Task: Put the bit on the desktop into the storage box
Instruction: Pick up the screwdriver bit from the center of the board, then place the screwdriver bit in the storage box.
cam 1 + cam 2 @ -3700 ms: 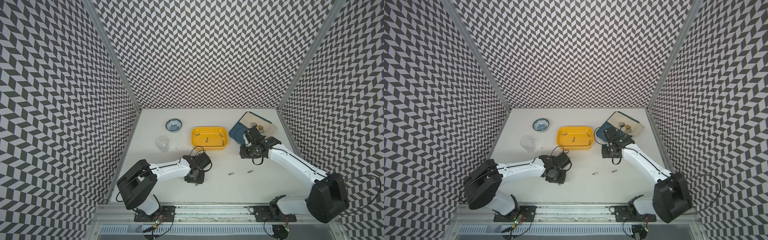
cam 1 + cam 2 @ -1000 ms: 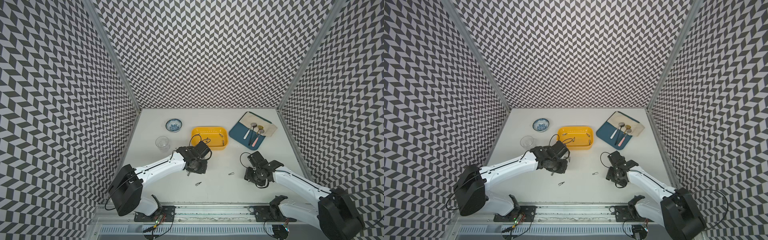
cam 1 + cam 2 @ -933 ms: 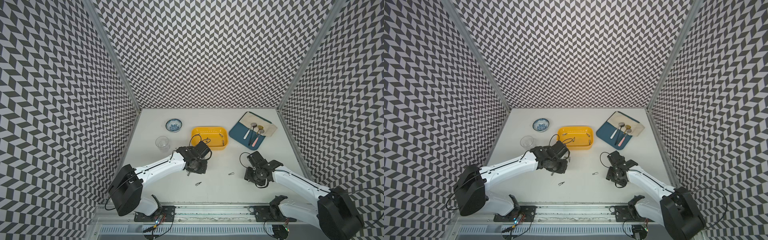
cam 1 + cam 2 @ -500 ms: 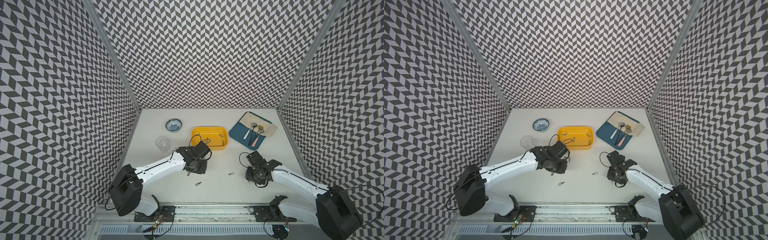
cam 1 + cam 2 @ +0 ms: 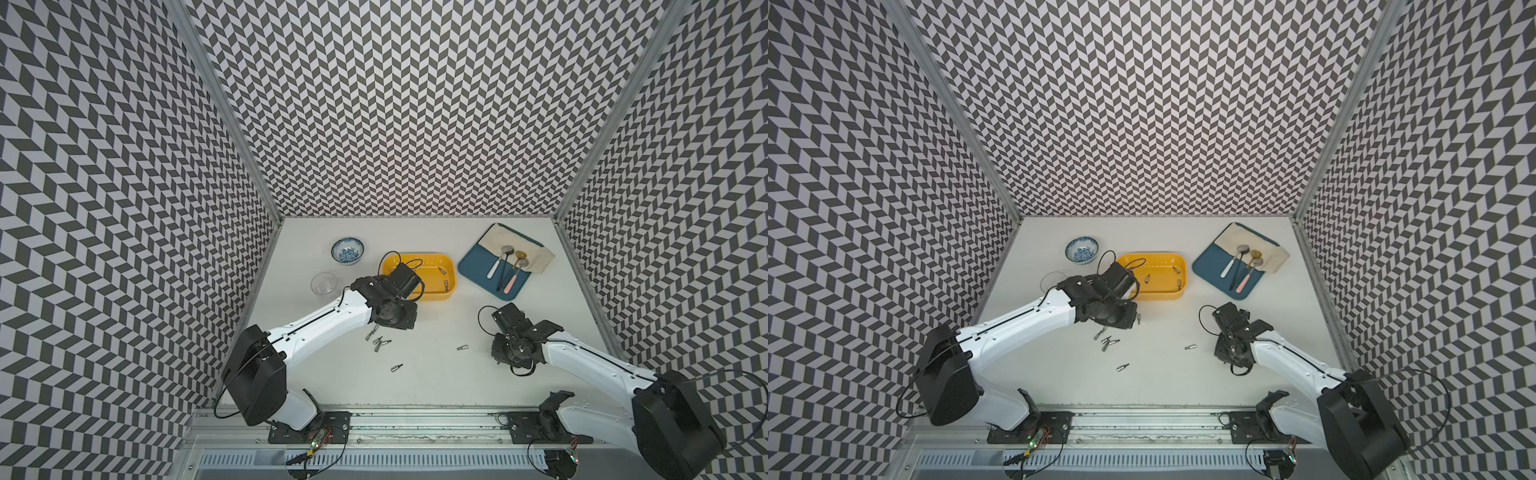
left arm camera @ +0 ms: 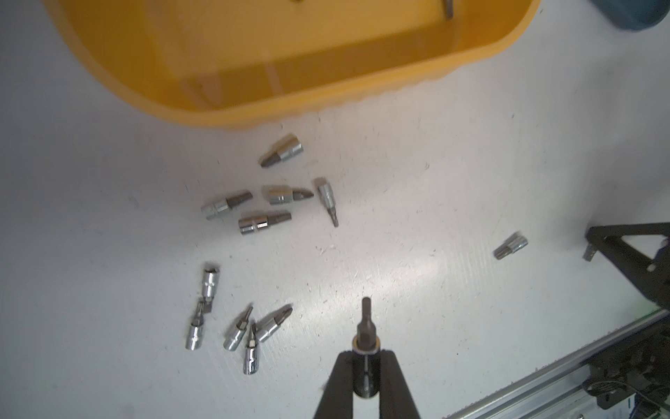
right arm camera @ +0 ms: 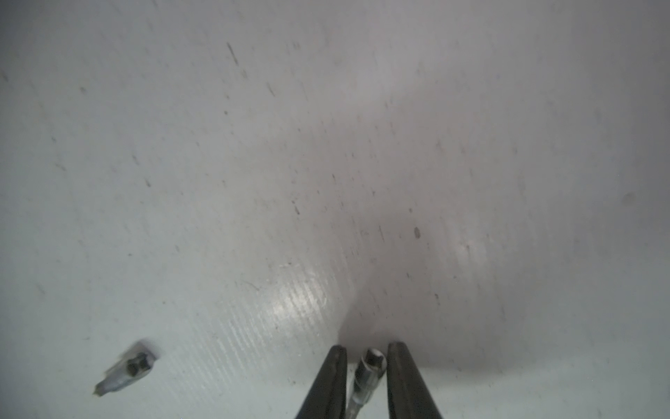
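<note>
The first bit (image 6: 365, 326) is pinched by the left fingers (image 6: 339, 381); the right fingers' (image 7: 328, 384) hold on the second bit (image 7: 369, 362) cannot be told, so it could be flicked away.

- Walls (image 5: 395, 104): black-and-white chevron.
- Desktop (image 5: 436, 386): plain off-white.
- Storage box (image 5: 436, 296): bright yellow.
- Bowl (image 5: 348, 250), upper left of the desktop: white, blue-patterned.
- Tray (image 5: 478, 270): dark blue, with cream cloth (image 5: 536, 253).
- Loose bits (image 6: 264, 221): shiny silver (tips darker grey).
- Left gripper (image 6: 367, 354): black; held bit (image 6: 365, 323) dark grey.
- Arms (image 5: 324, 324): white, black joints.
</note>
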You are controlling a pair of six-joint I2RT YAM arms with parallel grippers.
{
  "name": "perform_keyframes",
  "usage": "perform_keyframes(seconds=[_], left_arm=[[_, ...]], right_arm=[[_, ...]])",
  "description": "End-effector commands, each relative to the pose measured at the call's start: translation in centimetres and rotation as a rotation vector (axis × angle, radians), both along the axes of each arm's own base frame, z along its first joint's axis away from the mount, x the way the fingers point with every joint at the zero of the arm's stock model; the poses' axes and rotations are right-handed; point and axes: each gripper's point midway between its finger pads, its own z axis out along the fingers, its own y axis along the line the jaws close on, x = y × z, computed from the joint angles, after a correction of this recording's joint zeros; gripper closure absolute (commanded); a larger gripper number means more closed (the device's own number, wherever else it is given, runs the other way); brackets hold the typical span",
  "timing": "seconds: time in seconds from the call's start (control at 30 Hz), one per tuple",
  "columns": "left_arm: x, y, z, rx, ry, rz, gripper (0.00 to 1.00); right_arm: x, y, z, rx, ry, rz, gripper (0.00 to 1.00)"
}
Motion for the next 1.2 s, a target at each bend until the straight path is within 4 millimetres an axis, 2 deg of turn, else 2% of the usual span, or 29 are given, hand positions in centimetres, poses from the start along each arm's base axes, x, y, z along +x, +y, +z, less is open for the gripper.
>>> perform_keyframes(seconds=[0.0, 0.27, 0.57, 0.83, 1.07, 1.17], left_arm=[[2.7, -0.1, 1.4, 0.016, -0.048, -0.019, 1.0], [8.8, -0.7, 1.2, 0.007, -0.069, -0.021, 1.0], [13.2, -1.1, 1.2, -0.005, -0.093, 0.0, 1.0], [15.9, -1.4, 1.1, -0.002, -0.099, 0.0, 1.0], [16.9, -1.3, -0.5, 0.008, -0.079, -0.002, 1.0], [17.1, -1.4, -1.3, 0.011, -0.069, -0.005, 1.0]], right_arm=[[-1.3, -0.1, -1.5, -0.006, 0.041, 0.016, 0.77], [-1.6, 0.1, -1.9, -0.011, 0.06, 0.03, 0.82], [-1.9, 0.3, -2.4, -0.015, 0.069, 0.044, 0.88], [-1.9, 0.5, -2.6, -0.015, 0.073, 0.055, 0.92], [-1.9, 0.8, -2.8, -0.017, 0.08, 0.065, 1.0], [-1.8, 0.9, -2.7, -0.013, 0.076, 0.068, 1.0]])
